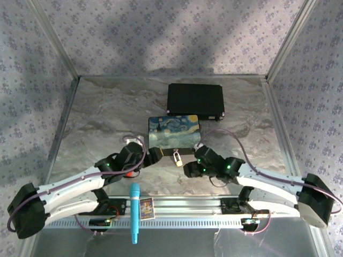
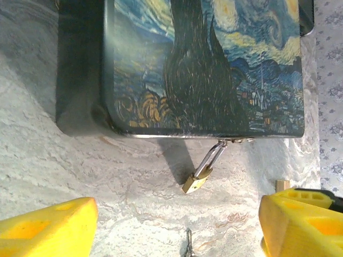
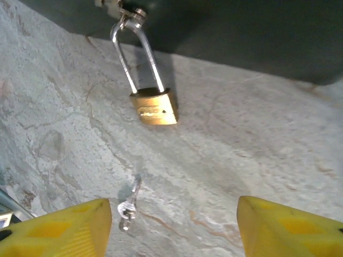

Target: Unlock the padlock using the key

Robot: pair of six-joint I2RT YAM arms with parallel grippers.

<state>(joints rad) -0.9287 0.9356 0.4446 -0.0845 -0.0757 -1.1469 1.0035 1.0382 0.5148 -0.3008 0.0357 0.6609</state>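
The marble-patterned table (image 1: 107, 118) fills the middle of the top view. A black case (image 1: 195, 99) lies in the upper centre, away from the work. Just below it sits the painted box (image 1: 174, 132), with its latch side turned toward the arms, probably so both can reach the fastening.

The two arms come in from the lower corners and meet at that edge. The left gripper (image 1: 153, 156) is at the box's lower left corner and the right gripper (image 1: 194, 160) at its lower right. Each wrist view shows yellow fingers standing wide apart with nothing between them, so both hands are open and empty.

The padlock (image 3: 154, 107) hangs by its silver shackle from the latch. Its brass body rests tilted on the table just below the box edge, in the upper centre of the right wrist view. The shackle looks seated, so I judge it is still locked.

The key (image 3: 128, 206) lies flat on the table near the padlock but apart from it, in the lower left of that view. It sits below the right fingers, which seem placed to pick it up.
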